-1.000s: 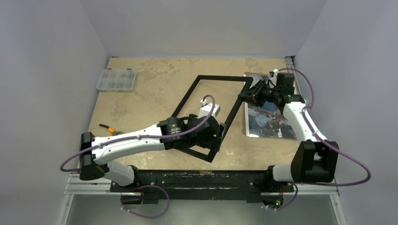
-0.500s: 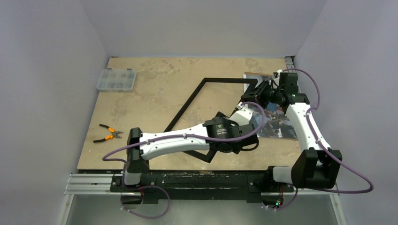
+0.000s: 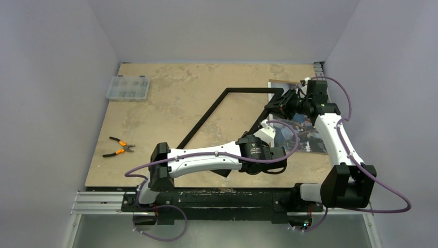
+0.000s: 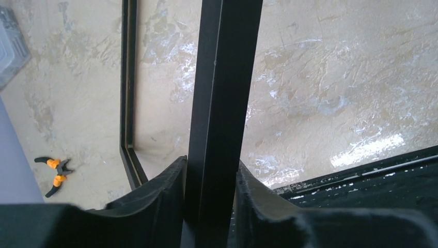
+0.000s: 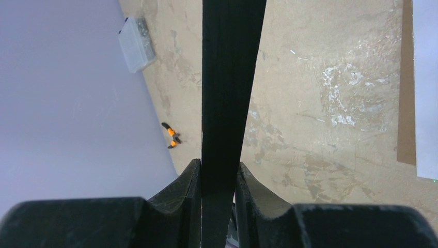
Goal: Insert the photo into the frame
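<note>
The frame (image 3: 204,120) is seen centre-right in the top view, its right side overlapping the photo (image 3: 306,140), which lies flat at the right edge of the table (image 3: 170,88). One black rail is pinched by the left gripper (image 4: 212,166), lower right of centre; the same rail is pinched by the right gripper (image 5: 219,168), at the upper right.

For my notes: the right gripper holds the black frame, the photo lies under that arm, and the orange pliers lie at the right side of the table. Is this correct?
Not quite. The top view shows the pliers at the left side of the table. The rest stands: the right gripper holds the frame, and the photo lies under that arm.
</note>
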You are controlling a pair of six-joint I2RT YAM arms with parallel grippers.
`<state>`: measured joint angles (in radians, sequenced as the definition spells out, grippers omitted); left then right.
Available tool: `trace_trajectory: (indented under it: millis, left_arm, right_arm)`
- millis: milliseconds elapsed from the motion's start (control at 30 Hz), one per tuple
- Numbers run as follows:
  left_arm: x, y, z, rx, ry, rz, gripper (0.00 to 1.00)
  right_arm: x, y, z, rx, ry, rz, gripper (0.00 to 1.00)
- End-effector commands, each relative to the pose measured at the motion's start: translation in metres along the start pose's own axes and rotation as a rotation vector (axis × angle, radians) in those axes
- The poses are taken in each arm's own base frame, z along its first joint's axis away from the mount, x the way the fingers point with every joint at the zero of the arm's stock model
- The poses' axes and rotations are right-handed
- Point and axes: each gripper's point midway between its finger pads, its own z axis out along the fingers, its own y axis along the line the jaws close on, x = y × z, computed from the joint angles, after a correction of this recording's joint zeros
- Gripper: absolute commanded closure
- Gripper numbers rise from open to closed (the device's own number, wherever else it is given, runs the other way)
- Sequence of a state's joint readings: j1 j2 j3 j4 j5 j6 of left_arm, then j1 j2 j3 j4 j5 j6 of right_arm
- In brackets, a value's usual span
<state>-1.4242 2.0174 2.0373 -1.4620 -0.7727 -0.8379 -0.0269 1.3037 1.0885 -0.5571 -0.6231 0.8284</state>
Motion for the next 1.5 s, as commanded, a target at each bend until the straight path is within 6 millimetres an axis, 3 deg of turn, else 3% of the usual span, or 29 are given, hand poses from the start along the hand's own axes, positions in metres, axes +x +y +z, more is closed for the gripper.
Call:
trace_trajectory:
  millis: [0, 133, 367, 467, 833, 1067, 1167, 1300, 1467]
  left_arm:
    - [-0.014, 0.030, -0.008, -0.098, -0.054, -0.006, 0.77]
    - [-0.016, 0.038, -0.011, -0.120, -0.063, -0.001, 0.96]
    - [-0.023, 0.058, -0.023, -0.155, -0.083, -0.019, 1.00]
    - [-0.031, 0.069, -0.031, -0.151, -0.101, -0.048, 1.00]
    - [-0.061, 0.109, -0.058, -0.017, -0.178, -0.215, 1.00]
    - [-0.071, 0.125, -0.075, 0.200, -0.247, -0.409, 1.00]
    - [-0.067, 0.138, -0.074, 0.265, -0.267, -0.500, 1.00]
    - [-0.049, 0.160, -0.060, 0.262, -0.252, -0.604, 1.00]
    - [-0.024, 0.173, -0.040, 0.260, -0.219, -0.726, 1.00]
  right_arm:
    - [0.001, 0.027, -0.013, -0.113, -0.004, -0.126, 0.99]
    - [0.003, 0.035, -0.016, -0.164, -0.007, -0.157, 0.94]
    - [0.007, 0.042, -0.025, -0.186, -0.023, -0.198, 0.34]
    - [0.008, 0.046, -0.032, -0.193, -0.038, -0.219, 0.23]
    - [0.005, 0.066, -0.063, -0.189, -0.137, -0.284, 0.20]
    - [0.007, 0.063, -0.065, -0.179, -0.135, -0.303, 0.20]
    - [0.009, 0.057, -0.062, -0.170, -0.124, -0.304, 0.20]
    - [0.011, 0.048, -0.056, -0.152, -0.111, -0.307, 0.20]
    - [0.012, 0.033, -0.049, -0.113, -0.100, -0.318, 0.20]
